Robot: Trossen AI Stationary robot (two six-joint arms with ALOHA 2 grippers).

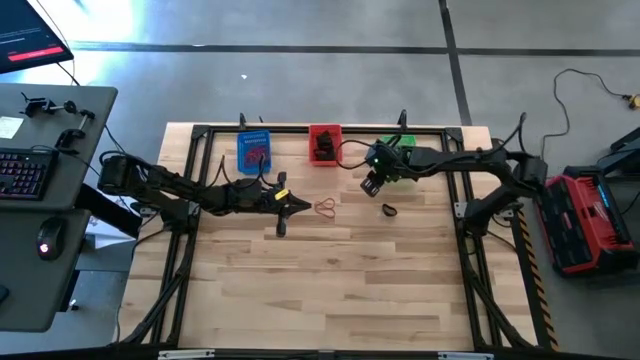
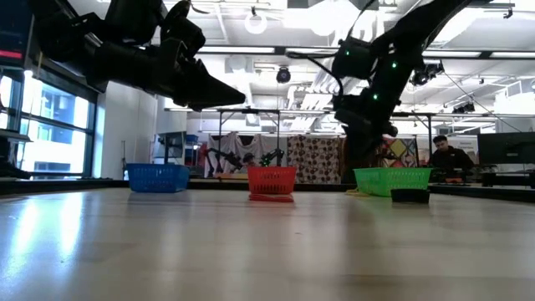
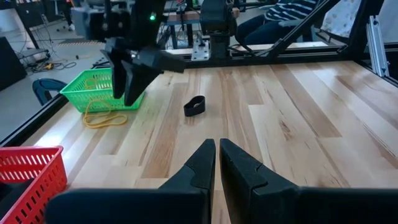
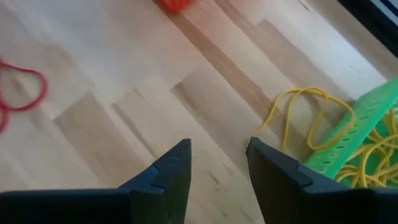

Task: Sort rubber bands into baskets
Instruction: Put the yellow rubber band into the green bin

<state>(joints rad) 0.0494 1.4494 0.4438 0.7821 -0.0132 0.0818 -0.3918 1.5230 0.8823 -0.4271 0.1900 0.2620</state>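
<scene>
Rubber bands sit by colour in baskets at the tabletop [image 1: 330, 290] far edge, yellow ones [image 4: 311, 124] spilling over the green basket [image 1: 400, 143] rim below the right end effector [image 4: 217, 165], jaws apart and empty, likely just released; left end effector [image 3: 216, 163] is closed, empty, near red loops [image 1: 325, 208]; black band [image 3: 194, 106] loose.

No legible text, labels, brand marks, numbers or signs in any view. Screen [image 1: 30, 40] at 10 o'clock of the high view shows red bands with lines too small to read. Keyboard [image 1: 20, 172] at 9 o'clock: key legends unreadable.
</scene>
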